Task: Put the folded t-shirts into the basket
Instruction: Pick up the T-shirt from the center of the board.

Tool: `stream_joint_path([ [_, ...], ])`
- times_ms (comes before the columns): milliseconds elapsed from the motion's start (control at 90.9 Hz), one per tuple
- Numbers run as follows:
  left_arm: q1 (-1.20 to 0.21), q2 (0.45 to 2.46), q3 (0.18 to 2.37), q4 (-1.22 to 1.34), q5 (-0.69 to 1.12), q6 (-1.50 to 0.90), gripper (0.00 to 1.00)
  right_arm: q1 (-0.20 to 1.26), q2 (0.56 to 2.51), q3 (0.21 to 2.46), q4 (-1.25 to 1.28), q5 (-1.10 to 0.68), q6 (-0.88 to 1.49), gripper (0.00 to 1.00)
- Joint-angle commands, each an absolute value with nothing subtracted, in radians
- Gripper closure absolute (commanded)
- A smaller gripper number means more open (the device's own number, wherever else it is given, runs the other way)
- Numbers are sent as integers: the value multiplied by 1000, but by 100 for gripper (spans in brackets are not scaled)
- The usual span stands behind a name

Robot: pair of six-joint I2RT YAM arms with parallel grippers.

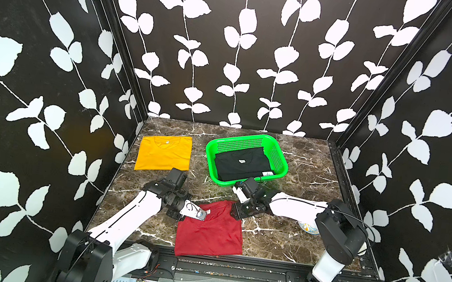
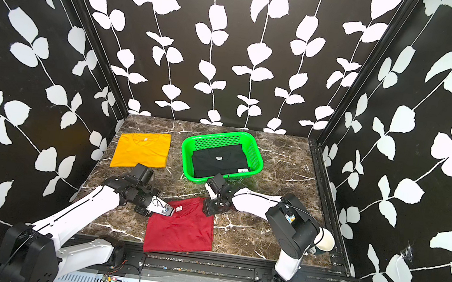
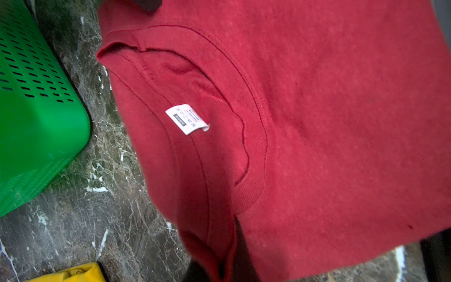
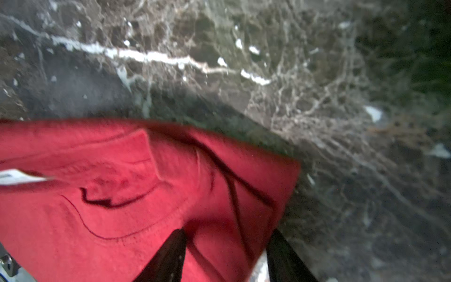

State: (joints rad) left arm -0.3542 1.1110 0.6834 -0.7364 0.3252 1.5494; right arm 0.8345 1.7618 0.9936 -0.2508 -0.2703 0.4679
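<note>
One t-shirt (image 1: pixel 238 163) inside basket (image 1: pixel 240 143)

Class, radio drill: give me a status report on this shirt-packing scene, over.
Left gripper shut on dark red t-shirt corner; right gripper open, straddling opposite corner. Black t-shirt in basket, yellow t-shirt on table. No obstacle before basket.

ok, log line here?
red t-shirt: on table; left gripper: shut on it; right gripper: open astride corner; black t-shirt: in basket; yellow t-shirt: on table

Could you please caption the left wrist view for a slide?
A dark red t-shirt with white neck tag, green basket beside it on marble table.
</note>
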Motion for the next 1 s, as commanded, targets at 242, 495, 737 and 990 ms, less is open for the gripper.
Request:
stream_joint_path([
  [242,-360,1114,668,-713,382,1554,100,792,1791,957,-122,-293,535,85],
  [495,-360,1117,737,-751,450,1445,100,791,1571,822,44,-342,468,100],
  [737,-372,1117,882,-824,518,1202,100,823,1256,725,-20,-224,364,100],
  [990,-461,1186,1090,-881,529,1007,100,815,1018,784,-208,28,254,100],
])
